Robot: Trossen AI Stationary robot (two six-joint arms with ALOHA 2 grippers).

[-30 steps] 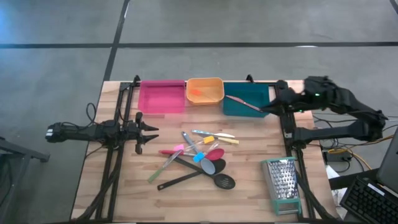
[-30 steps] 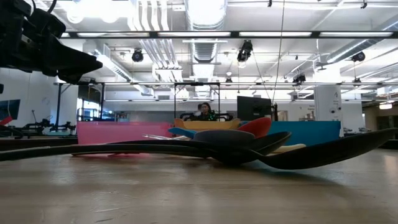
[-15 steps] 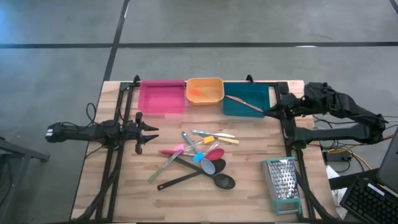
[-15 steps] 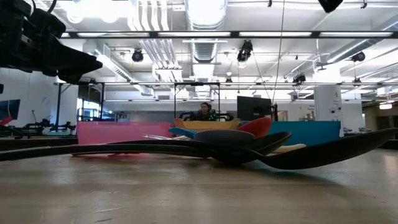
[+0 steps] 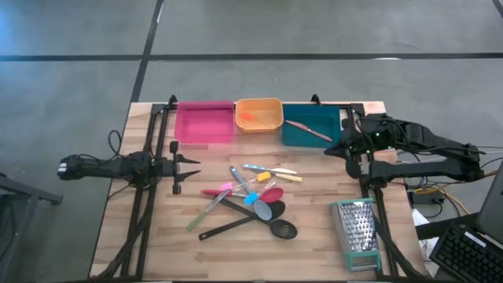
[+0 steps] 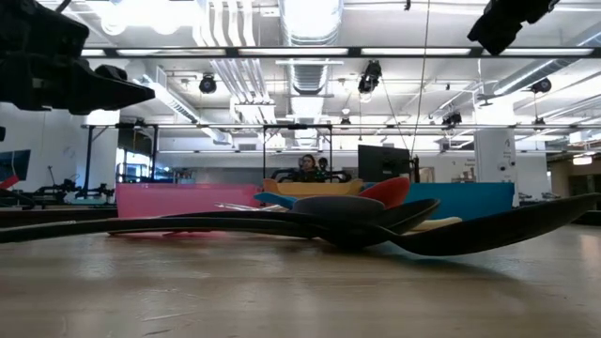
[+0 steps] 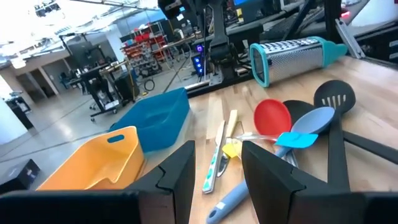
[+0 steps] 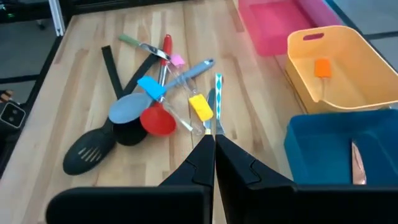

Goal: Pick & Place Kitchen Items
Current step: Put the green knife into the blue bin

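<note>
Utensils, assorted, slim plastic and silicone, lay heaped at mid-table (image 5: 250, 200), crossed over one another and touched by neither arm.

Nearest the front edge: a black slotted long-handled spoon (image 5: 284, 229), with a second black spoon's handle (image 5: 224, 229) running left. Off to the right, apart from the heap, a box-shaped metal grater with green trim (image 5: 357, 233).

Middle of the heap: a grey spoon (image 5: 263, 211), a red round-headed spatula (image 5: 271, 194), a small blue scraper (image 5: 251, 198), a yellow piece (image 5: 263, 177) and a pale green handle (image 5: 196, 223).

Level with the heap: the left gripper (image 5: 187, 163), fingers parted and empty, pointed at the pile, seemingly poised to draw from it.

Far row: a pink rectangular bin (image 5: 204, 123); an orange bin (image 5: 259, 115) holding one small orange piece (image 8: 321, 67); a teal bin (image 5: 311, 126) holding a pinkish-handled utensil (image 5: 308, 130), so sorting appeared begun.

Beside the teal bin: the right gripper (image 5: 349, 144), fingers pressed together on nothing, apparently clear of a drop.
</note>
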